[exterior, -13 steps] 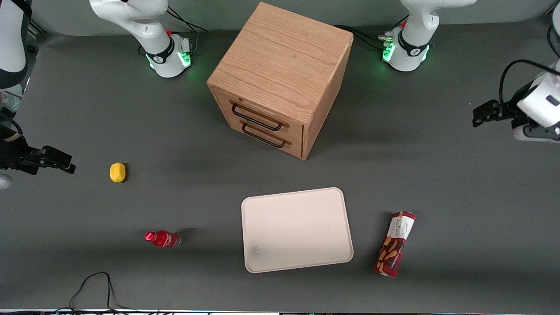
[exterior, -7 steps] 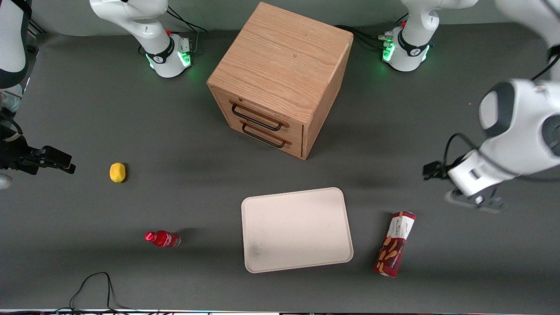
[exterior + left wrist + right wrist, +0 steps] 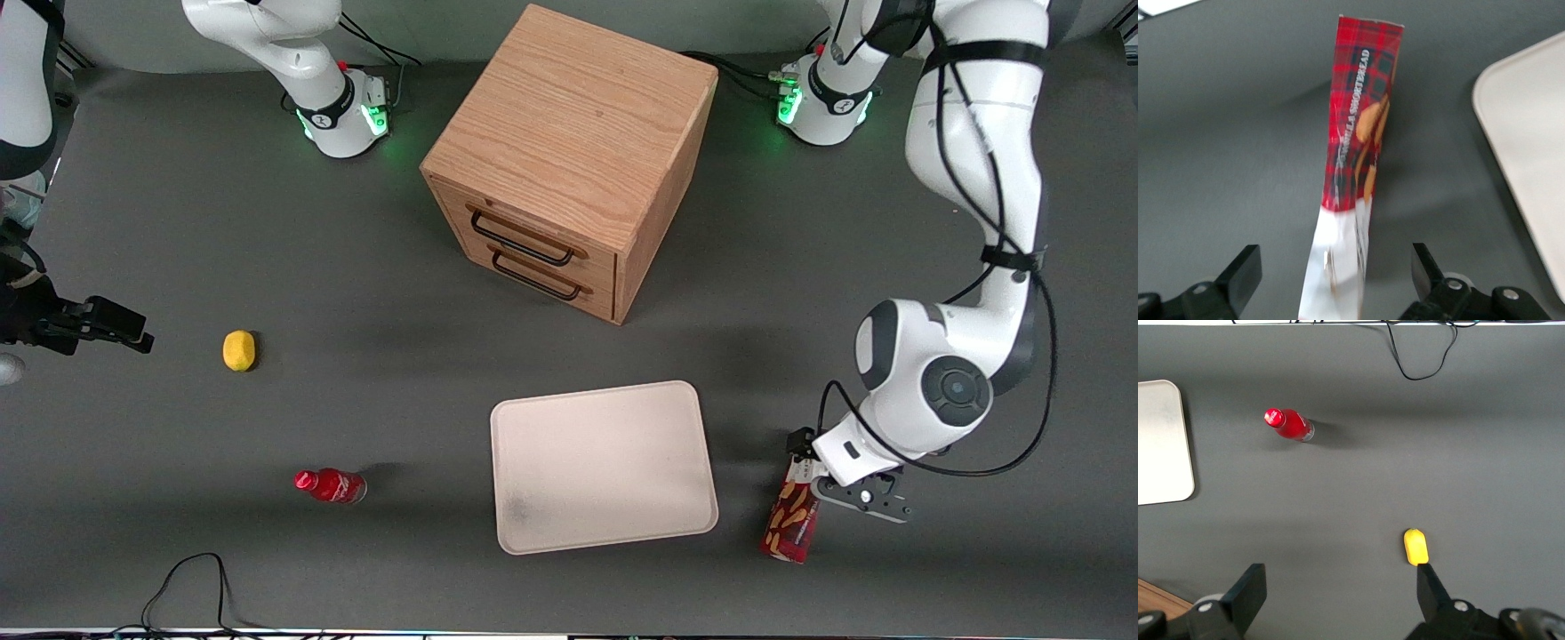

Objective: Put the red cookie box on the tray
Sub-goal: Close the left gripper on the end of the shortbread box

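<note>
The red cookie box (image 3: 789, 524) lies flat on the grey table, beside the tray (image 3: 605, 467) toward the working arm's end. The tray is cream-white and bare, with a grey smudge. My left gripper (image 3: 811, 476) hangs over the box's white end and hides it in the front view. In the left wrist view the gripper (image 3: 1335, 277) is open. Its two fingertips (image 3: 1239, 270) stand wide on either side of the box's white end (image 3: 1338, 260) and are apart from it. The box's red part stretches away from the gripper, and the tray's edge (image 3: 1528, 147) shows beside it.
A wooden two-drawer cabinet (image 3: 569, 160) stands farther from the front camera than the tray. A small red bottle (image 3: 330, 485) and a yellow fruit (image 3: 238, 349) lie toward the parked arm's end. A black cable (image 3: 191, 582) loops near the table's front edge.
My left arm has swung in from the working arm's end of the table and come down over the cookie box's white end. The box and tray have not moved.
</note>
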